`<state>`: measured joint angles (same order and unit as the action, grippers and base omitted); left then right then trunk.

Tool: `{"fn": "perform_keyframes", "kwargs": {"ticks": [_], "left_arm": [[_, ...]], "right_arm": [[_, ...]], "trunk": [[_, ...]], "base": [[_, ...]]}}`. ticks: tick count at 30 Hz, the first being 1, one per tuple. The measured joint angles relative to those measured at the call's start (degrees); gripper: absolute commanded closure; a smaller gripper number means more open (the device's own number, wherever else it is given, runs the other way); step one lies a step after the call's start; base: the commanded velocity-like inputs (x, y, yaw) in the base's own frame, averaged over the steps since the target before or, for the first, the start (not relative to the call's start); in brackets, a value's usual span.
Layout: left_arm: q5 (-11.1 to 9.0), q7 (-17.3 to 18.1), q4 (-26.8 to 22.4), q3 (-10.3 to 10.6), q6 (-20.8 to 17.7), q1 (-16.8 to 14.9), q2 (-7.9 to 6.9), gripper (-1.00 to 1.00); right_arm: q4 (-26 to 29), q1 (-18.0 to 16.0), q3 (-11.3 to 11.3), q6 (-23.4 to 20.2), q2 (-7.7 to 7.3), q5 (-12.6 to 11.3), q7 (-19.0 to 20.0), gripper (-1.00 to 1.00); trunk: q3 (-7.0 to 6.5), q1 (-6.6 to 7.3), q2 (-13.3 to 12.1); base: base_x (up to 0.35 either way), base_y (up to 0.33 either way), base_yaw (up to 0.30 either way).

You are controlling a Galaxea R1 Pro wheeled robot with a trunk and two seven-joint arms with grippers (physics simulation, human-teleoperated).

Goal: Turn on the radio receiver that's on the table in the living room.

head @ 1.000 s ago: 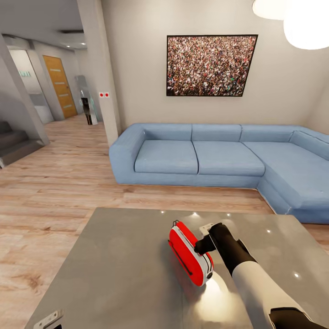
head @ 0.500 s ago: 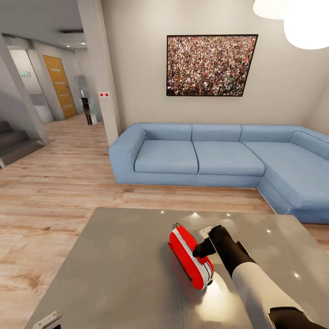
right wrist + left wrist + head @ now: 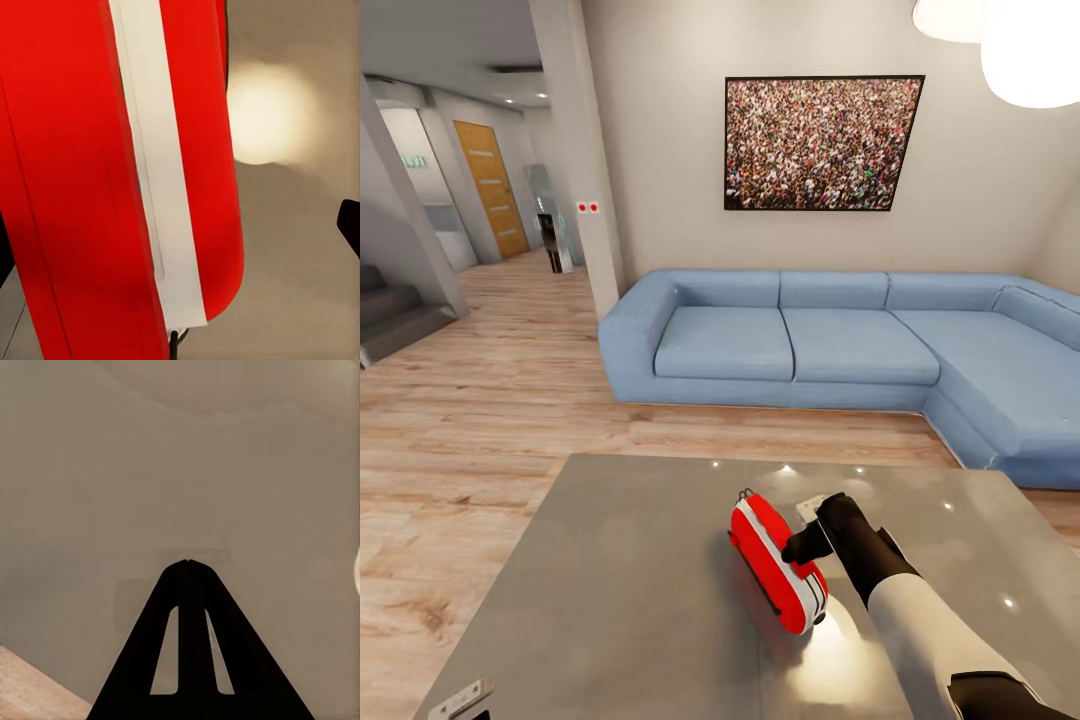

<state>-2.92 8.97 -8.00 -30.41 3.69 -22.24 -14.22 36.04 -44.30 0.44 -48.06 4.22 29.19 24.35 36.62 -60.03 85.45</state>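
The red radio receiver (image 3: 772,562) with its white-silver rim sits on the glossy grey table (image 3: 610,600), its thin handle end pointing toward the sofa. My right gripper (image 3: 802,545) is against the radio's right side. In the right wrist view the radio (image 3: 90,172) is very close, with one dark finger (image 3: 349,223) at the far edge and another dark sliver at the opposite edge, so the jaws stand wide apart and open. My left gripper (image 3: 187,564) is shut with nothing in it, hovering over the bare table top (image 3: 180,457).
A blue L-shaped sofa (image 3: 840,345) stands beyond the table under a framed crowd picture (image 3: 820,143). Light wood floor (image 3: 470,420) runs left to a hallway with a wooden door (image 3: 492,188) and steps (image 3: 390,315). Pendant lamps (image 3: 1030,45) hang at the upper right.
A second ago my right gripper shifted slightly toward me along the radio, and the radio turned a little more edge-on. Nothing has moved in the last half second.
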Motion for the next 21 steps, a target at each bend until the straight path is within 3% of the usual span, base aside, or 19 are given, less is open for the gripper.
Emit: {"fn": "perform_keyframes", "kwargs": {"ticks": [5, 21], "left_arm": [[0.0, 0.0, 0.0, 0.0, 0.0, 0.0, -0.02, 1.00], [0.1, 0.0, 0.0, 0.0, 0.1, 0.0, 0.07, 1.00]], "right_arm": [[0.0, 0.0, 0.0, 0.0, 0.00, 0.0, -0.2, -1.00], [0.0, 0.0, 0.0, 0.0, 0.00, 0.1, -0.7, -1.00]], "trunk": [[0.00, 0.00, 0.0], [-2.87, 3.51, -6.4]], "base": [[0.000, 0.000, 0.000], [0.000, 0.000, 0.000]]}}
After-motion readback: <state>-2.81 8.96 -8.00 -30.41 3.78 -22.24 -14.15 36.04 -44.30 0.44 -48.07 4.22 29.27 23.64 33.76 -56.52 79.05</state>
